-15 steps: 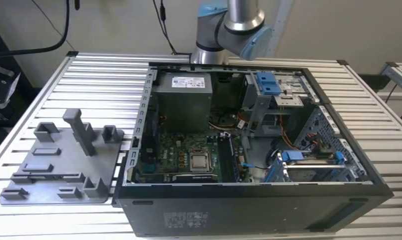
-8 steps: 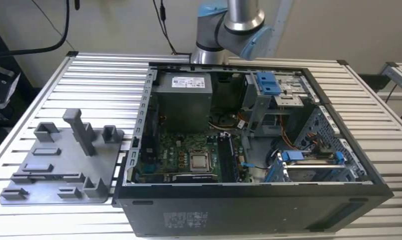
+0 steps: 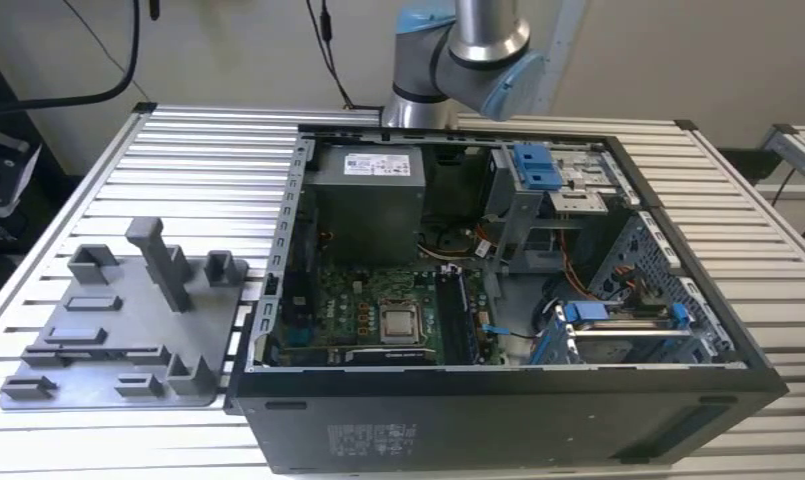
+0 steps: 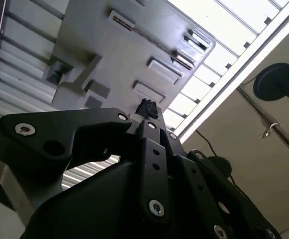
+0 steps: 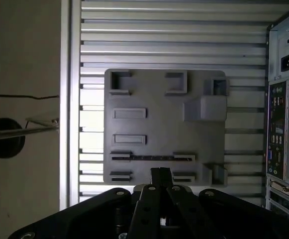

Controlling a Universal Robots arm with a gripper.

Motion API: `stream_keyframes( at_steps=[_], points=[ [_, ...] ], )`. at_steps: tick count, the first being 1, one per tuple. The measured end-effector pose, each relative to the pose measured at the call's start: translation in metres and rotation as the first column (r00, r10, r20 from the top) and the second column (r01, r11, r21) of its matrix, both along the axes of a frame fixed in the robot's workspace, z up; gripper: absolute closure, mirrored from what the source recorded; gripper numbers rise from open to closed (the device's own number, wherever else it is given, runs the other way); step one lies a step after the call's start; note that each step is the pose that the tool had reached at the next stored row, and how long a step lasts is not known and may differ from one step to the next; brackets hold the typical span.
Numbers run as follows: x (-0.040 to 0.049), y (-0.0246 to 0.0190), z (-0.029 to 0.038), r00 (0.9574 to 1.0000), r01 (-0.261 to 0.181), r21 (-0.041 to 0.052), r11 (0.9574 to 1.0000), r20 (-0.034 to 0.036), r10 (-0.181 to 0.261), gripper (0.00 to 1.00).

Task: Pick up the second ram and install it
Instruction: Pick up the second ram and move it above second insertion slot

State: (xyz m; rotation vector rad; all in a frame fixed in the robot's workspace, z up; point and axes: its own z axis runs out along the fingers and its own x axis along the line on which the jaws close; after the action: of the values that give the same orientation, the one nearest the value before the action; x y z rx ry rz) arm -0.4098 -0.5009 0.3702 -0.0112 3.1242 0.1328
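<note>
Approach step, I judge: my gripper [image 5: 160,175] is clenched on nothing (tips pressed together), hovering over the fixture tray [image 5: 154,124] edge beside the second ram [image 5: 151,158], slotted on edge there. Grasping calls for parting first.

My table [image 3: 189,150] is slatted pale metal. An open black case [image 3: 509,430] lies on its side on it. A grey tray [image 3: 122,340] sits flat just beside the case, on the exterior view's left of it.
</note>
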Motion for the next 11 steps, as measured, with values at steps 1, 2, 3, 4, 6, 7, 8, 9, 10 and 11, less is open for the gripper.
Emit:
stream_keyframes(
  at_steps=[1, 2, 3, 4, 6, 7, 8, 9, 10, 11],
  points=[
    [0.0000, 0.0000, 0.0000, 0.9999, -0.010, 0.0000, 0.9999, 0.0000, 0.010, 0.89],
    [0.0000, 0.0001, 0.0001, 0.9997, -0.023, 0.0000, 0.9997, 0.0000, 0.023, 0.89],
    [0.0000, 0.0000, 0.0000, 0.9994, -0.035, 0.0000, 0.9994, 0.0000, 0.035, 0.89],
    [0.0000, 0.0000, 0.0000, 0.9989, -0.047, 0.0000, 0.9989, 0.0000, 0.047, 0.89],
    [0.0000, 0.0000, 0.0001, 0.9976, -0.069, -0.0001, 0.9976, -0.0001, 0.069, 0.89],
    [-0.0001, 0.0000, 0.0001, 0.9968, -0.080, -0.0001, 0.9968, -0.0001, 0.080, 0.89],
    [-0.0002, 0.0000, 0.0002, 0.9958, -0.091, -0.0002, 0.9958, -0.0002, 0.091, 0.89],
    [-0.0003, 0.0000, 0.0002, 0.9946, -0.104, -0.0003, 0.9946, -0.0002, 0.104, 0.89],
    [-0.0004, 0.0000, 0.0001, 0.9930, -0.118, -0.0004, 0.9930, -0.0001, 0.118, 0.89],
    [-0.0005, 0.0000, 0.0000, 0.9910, -0.134, -0.0004, 0.9910, 0.0000, 0.134, 0.89]
  ],
)
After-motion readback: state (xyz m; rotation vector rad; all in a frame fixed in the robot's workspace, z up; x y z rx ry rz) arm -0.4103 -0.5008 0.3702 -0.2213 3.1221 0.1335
